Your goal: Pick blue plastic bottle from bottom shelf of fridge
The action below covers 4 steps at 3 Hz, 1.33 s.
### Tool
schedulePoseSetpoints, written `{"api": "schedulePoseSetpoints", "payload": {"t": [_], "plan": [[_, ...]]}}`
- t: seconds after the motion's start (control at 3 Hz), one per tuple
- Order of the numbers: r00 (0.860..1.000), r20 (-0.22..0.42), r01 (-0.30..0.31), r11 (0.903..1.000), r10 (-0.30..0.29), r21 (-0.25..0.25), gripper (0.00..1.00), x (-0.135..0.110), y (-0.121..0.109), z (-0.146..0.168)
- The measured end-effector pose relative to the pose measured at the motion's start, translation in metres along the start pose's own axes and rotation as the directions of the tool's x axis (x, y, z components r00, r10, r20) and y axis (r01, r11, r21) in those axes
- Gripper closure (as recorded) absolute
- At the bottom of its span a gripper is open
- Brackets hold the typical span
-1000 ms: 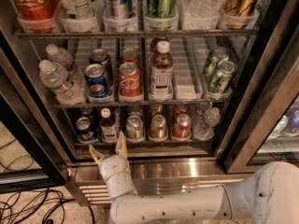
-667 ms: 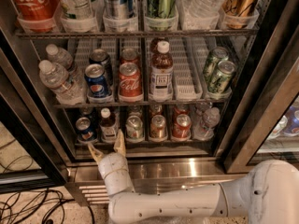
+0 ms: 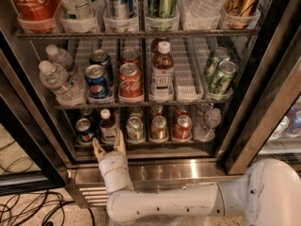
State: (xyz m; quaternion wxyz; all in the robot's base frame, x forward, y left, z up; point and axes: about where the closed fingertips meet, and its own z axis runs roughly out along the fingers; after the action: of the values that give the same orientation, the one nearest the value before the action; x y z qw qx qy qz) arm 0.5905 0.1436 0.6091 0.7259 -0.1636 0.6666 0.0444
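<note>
— The gripper (image 3: 109, 147) sits low and left of centre on my screen. It points up at the fridge (image 3: 188, 169), just in front of the steel front edge of the table (image 3: 197, 147), which here is the fridge's bottom shelf. Its two tan fingers (image 3: 97, 149) are spread apart and pinch nothing.

— Where is the blue plastic bottle?

— The blue plastic bottle (image 3: 108, 127) stands upright at the table's front edge, toward the front left corner, in the second lane from the left edge. It has a white cap, dark liquid and a pale label. From my view the fingertips rise on either side of its base. I cannot tell whether they reach it in depth or stop short.

— What stands beside it?

— Toward the left edge there is a small blue can (image 3: 84, 129). Going toward the right edge along the front, I see a silver can (image 3: 135, 128), a silver-topped can (image 3: 159, 127) and a red can (image 3: 182, 127). A clear water bottle (image 3: 207, 125) stands near the front right corner.

— And above?

— The next rack up holds a larger brown bottle (image 3: 162, 72) with a white cap and white label. It also holds a Coca-Cola can (image 3: 130, 81), a Pepsi can (image 3: 97, 80), crinkled water bottles (image 3: 59, 81) at the left and green cans (image 3: 221, 74) at the right. My white arm (image 3: 164, 204) runs along the bottom of the view, from the right to the gripper.
</note>
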Motion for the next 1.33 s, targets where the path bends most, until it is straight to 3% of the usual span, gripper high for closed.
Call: {"api": "schedulePoseSetpoints", "payload": {"t": [1.0, 1.33], "plan": [[0.999, -0.019, 0.044, 0.9962, -0.043, 0.075, 0.31, 0.003, -0.019, 0.021], [0.999, -0.020, 0.045, 0.9961, -0.044, 0.076, 0.32, 0.002, -0.020, 0.027]]}}
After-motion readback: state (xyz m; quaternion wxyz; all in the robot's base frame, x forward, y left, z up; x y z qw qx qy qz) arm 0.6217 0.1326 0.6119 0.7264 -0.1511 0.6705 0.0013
